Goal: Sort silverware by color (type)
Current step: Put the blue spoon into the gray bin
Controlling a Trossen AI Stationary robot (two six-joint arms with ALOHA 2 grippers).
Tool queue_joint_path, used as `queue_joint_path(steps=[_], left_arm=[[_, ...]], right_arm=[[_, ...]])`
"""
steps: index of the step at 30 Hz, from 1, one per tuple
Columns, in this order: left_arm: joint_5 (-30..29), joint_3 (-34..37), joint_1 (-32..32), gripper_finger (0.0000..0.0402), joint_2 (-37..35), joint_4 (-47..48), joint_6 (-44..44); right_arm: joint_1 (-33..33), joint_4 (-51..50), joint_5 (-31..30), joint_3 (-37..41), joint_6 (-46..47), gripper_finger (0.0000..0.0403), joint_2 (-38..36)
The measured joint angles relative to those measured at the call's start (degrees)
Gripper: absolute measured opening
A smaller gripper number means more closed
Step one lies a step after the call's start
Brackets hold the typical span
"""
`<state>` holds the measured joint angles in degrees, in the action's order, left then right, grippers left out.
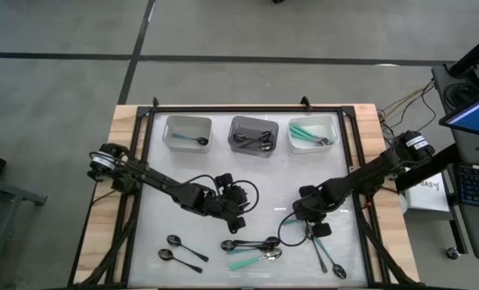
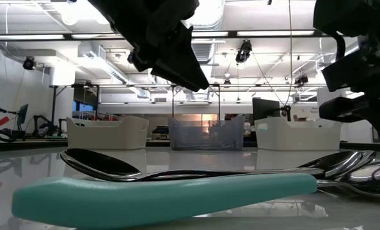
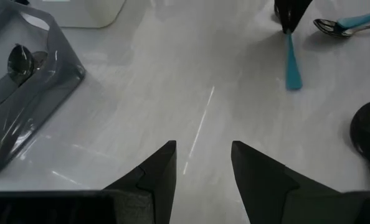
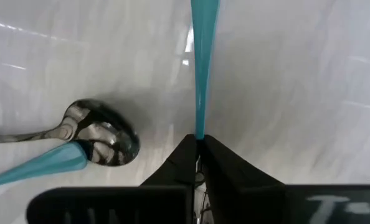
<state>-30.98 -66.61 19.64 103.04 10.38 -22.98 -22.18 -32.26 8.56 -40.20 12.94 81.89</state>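
My right gripper (image 4: 199, 149) is shut on a teal-handled spoon (image 4: 203, 56) at the table's near right. Its bowl is hidden behind the fingers. Another teal-handled spoon with a silver bowl (image 4: 104, 140) lies on the table beside it. My left gripper (image 3: 202, 163) hangs open over bare table near the middle (image 1: 235, 211), holding nothing. More spoons lie flat along the near edge: two black ones (image 1: 179, 248) and a mixed cluster (image 1: 251, 246) with a teal handle (image 2: 164, 191). My right gripper pinches the narrow end of the spoon's teal handle (image 4: 199, 127) between its two fingertips, coming steeply from above. The handle runs straight out from the fingers and widens toward its free end (image 3: 292, 78). Whether that end rests on the table, I cannot tell.
Three bins stand in a row at the far edge. The left one is white (image 1: 188, 131) and holds one spoon. The middle one is grey (image 1: 253, 134) and holds black spoons. The right one is white (image 1: 313, 133) and holds teal-handled spoons. A black frame (image 1: 351, 161) borders the white mat.
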Motion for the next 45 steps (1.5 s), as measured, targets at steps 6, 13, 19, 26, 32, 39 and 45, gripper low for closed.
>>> queue_joint_path(steps=[6, 13, 19, 26, 32, 39, 45], left_arm=[[0.0, 0.0, -0.2, 0.0136, 0.0, -3.8, 0.0], [-6.7, 0.0, -0.4, 0.0136, 0.0, -6.3, 0.0], [-9.1, 0.0, -0.9, 0.0136, 0.0, -6.5, 0.0], [-16.6, 0.3, -1.8, 0.0136, 0.0, -9.3, 0.0], [-27.6, 0.3, -3.4, 0.0136, 0.0, -18.5, -6.0], [-36.1, 0.4, -5.6, 0.0136, 0.0, -29.4, -7.6], [-37.1, 0.4, -5.8, 0.0136, 0.0, -32.4, -7.5]], right_arm=[[1.2, -0.4, -4.0, -3.1, -1.7, 0.001, -0.2], [1.9, -5.6, -16.3, -9.6, -6.5, 0.0009, -1.9], [5.1, -6.3, -27.0, -12.5, -7.7, 0.0009, -5.2], [11.6, -3.8, -37.0, -12.9, -7.5, 0.0009, -9.0], [14.7, 5.1, -42.3, -12.8, -10.1, 0.0009, -9.6], [15.0, 23.1, -47.8, -12.8, -19.4, 0.0009, -9.6], [14.9, 26.2, -48.2, -12.7, -22.0, 0.0009, -9.6]])
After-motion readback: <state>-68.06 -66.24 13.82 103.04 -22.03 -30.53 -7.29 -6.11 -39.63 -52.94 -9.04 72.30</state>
